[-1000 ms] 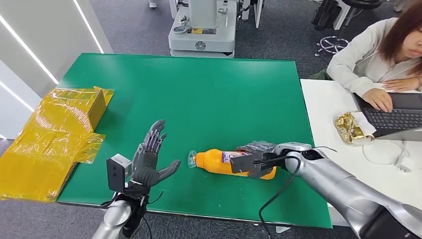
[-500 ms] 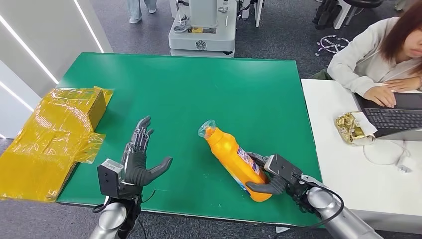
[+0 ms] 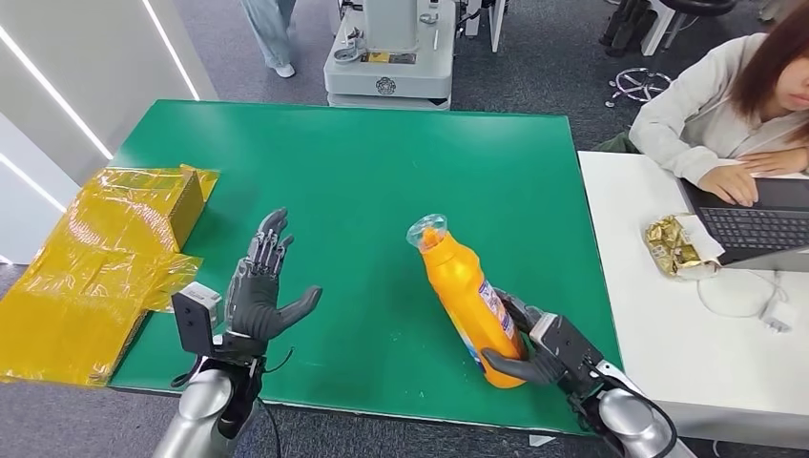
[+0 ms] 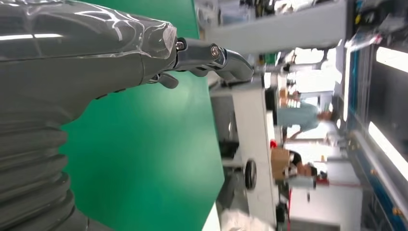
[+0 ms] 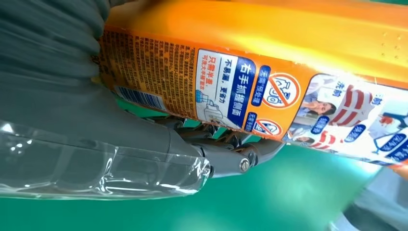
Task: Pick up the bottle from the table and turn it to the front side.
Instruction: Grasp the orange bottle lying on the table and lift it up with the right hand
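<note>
An orange bottle (image 3: 466, 298) with a clear wrap over its cap is lifted and tilted above the green table (image 3: 382, 172), cap pointing up and to the far left. My right hand (image 3: 534, 351) grips its lower end near the table's front right edge. Up close in the right wrist view the bottle (image 5: 288, 62) shows a printed label with a barcode and warning icons, with my right hand (image 5: 96, 120) wrapped around it. My left hand (image 3: 259, 286) is held up over the front left of the table, fingers spread, holding nothing; its thumb and cover (image 4: 96, 62) fill the near side of the left wrist view.
A cardboard box covered in yellow tape lies on the table's left edge. A white table (image 3: 668, 286) to the right holds a laptop (image 3: 754, 224) and a gold wrapper (image 3: 673, 243), with a seated person (image 3: 725, 105) typing. A robot base (image 3: 386, 57) stands beyond the far edge.
My right hand has lifted the bottle from lying flat to a steep tilt and drawn back toward the front edge. My left hand shifted slightly left and away from me.
</note>
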